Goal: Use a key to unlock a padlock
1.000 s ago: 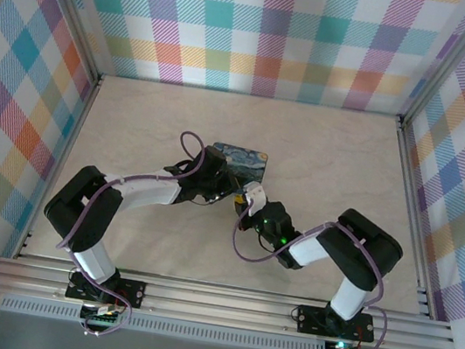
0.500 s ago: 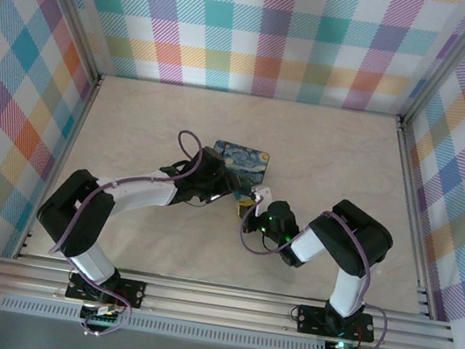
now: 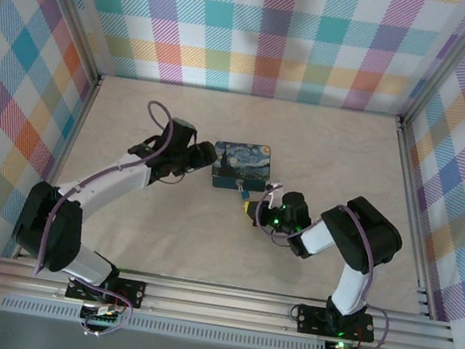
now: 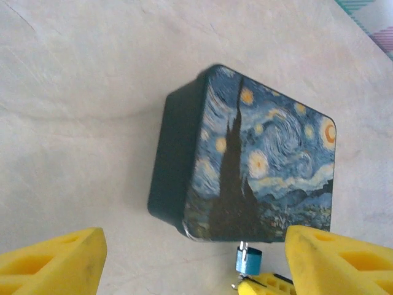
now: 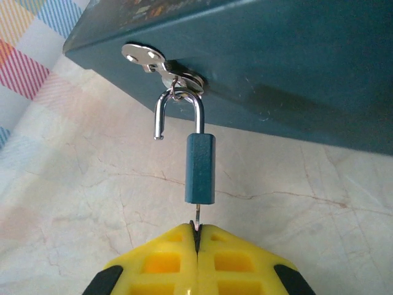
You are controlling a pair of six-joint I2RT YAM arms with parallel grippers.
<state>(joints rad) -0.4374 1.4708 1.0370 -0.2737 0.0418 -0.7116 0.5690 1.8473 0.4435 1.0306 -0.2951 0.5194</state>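
Note:
The padlock (image 5: 200, 169), a small blue body, hangs by its silvery shackle (image 5: 178, 110) from the hasp (image 5: 153, 60) on the tin's side. One shackle end stands free beside the body. The key (image 5: 197, 216) sticks into the padlock's underside, and my right gripper (image 5: 198, 230) is shut on it. In the left wrist view the padlock (image 4: 249, 259) sits just below the starry-night tin (image 4: 245, 160). My left gripper (image 4: 194, 239) is open and apart from both, its yellow fingers (image 4: 52, 261) wide at either side. From above, the left gripper (image 3: 202, 157) is left of the tin (image 3: 243, 164) and the right gripper (image 3: 257, 200) is at its front right corner.
The tin lies flat on the pale marbled table (image 3: 334, 146), near the middle. Plaid walls (image 3: 263, 38) close in the back and both sides. A metal rail (image 3: 222, 297) runs along the near edge by the arm bases.
My left gripper has opened and drawn back to the left, away from the padlock and tin. The right gripper stays shut on the key and has shifted slightly right.

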